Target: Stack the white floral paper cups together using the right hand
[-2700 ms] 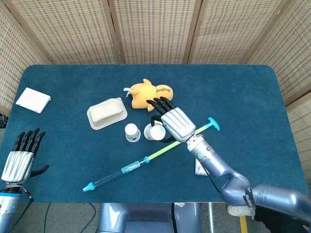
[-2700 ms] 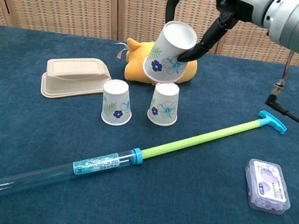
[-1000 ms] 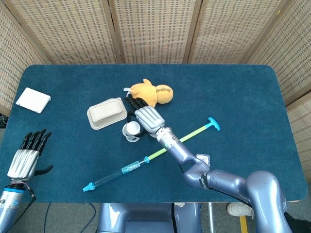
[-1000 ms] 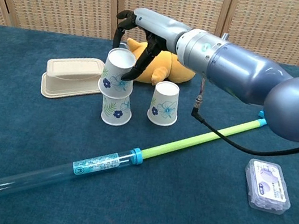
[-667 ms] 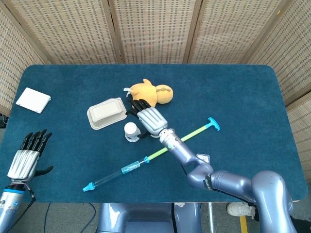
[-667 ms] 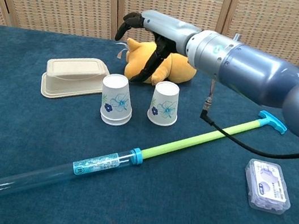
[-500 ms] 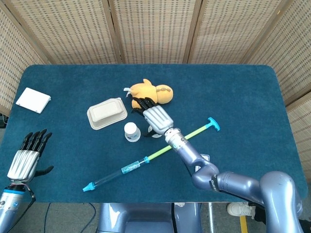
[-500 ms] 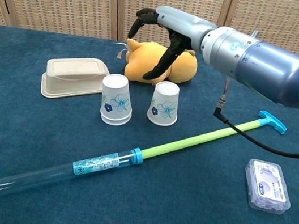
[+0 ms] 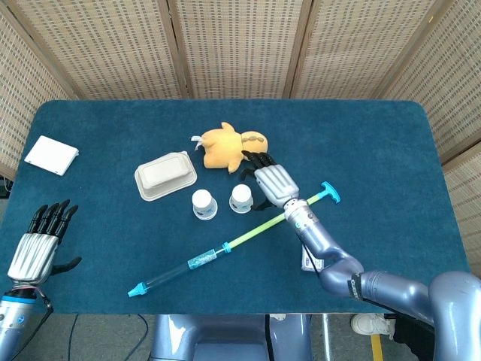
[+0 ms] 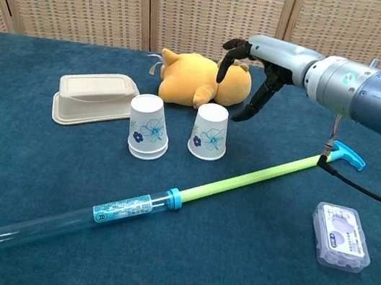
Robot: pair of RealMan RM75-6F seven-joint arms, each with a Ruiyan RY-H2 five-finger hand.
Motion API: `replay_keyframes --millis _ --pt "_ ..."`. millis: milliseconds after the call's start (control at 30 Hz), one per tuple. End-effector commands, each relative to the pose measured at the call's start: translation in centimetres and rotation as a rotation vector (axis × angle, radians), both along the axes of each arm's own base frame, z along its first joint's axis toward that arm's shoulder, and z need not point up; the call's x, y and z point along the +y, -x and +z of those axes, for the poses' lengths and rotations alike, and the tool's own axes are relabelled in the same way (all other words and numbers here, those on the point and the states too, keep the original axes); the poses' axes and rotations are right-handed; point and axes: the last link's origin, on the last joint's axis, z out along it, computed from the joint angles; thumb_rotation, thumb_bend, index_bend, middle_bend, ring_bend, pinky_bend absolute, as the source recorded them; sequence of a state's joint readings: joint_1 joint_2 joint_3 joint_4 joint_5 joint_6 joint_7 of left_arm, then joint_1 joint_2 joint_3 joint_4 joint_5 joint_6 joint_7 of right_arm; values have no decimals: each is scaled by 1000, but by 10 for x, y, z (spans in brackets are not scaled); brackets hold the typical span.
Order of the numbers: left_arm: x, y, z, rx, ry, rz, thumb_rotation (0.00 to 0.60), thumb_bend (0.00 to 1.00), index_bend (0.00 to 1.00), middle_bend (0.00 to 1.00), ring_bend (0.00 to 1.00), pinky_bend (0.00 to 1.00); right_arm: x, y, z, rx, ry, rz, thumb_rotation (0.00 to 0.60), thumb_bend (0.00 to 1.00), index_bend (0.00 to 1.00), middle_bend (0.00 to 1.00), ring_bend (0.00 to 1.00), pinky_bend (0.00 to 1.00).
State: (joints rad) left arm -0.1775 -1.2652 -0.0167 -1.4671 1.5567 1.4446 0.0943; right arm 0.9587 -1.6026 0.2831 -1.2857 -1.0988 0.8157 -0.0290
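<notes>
Two white floral paper cups stand upside down on the blue table. The left one [image 9: 203, 203] [image 10: 148, 126] is a stack, with a second rim showing at its base. The single cup [image 9: 241, 198] [image 10: 210, 131] stands to its right. My right hand [image 9: 272, 183] [image 10: 255, 73] hovers just right of and above the single cup, empty, fingers apart and curved, touching nothing. My left hand [image 9: 37, 242] hovers open above the table's near left edge, far from the cups.
A yellow plush toy [image 10: 201, 80] lies behind the cups, a beige lidded food box [image 10: 95, 97] to their left. A long green and clear stick with blue ends [image 10: 166, 201] lies diagonally in front. A purple case [image 10: 341, 237] sits at the right, a white pad [image 9: 51, 155] far left.
My right hand set the held cup down over the left cup, let go, and drew away to the right past the single cup. The left hand stayed put.
</notes>
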Motion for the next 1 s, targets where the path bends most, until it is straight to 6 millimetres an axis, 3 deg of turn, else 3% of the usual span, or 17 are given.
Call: replay_keyframes --millis 33,633,1000 --pt "0 0 -1 1 1 0 600 29 0 0 0 0 -1 4 -6 2 -18 -17 600 130 356 0 0 2" --pt "1 1 -2 6 8 11 600 40 0 0 0 0 -20 14 -41 34 -69 -80 600 144 351 0 0 3" --pt "1 2 -5 9 21 11 600 45 0 0 0 0 -25 10 -44 -9 -22 -66 600 152 605 108 0 37"
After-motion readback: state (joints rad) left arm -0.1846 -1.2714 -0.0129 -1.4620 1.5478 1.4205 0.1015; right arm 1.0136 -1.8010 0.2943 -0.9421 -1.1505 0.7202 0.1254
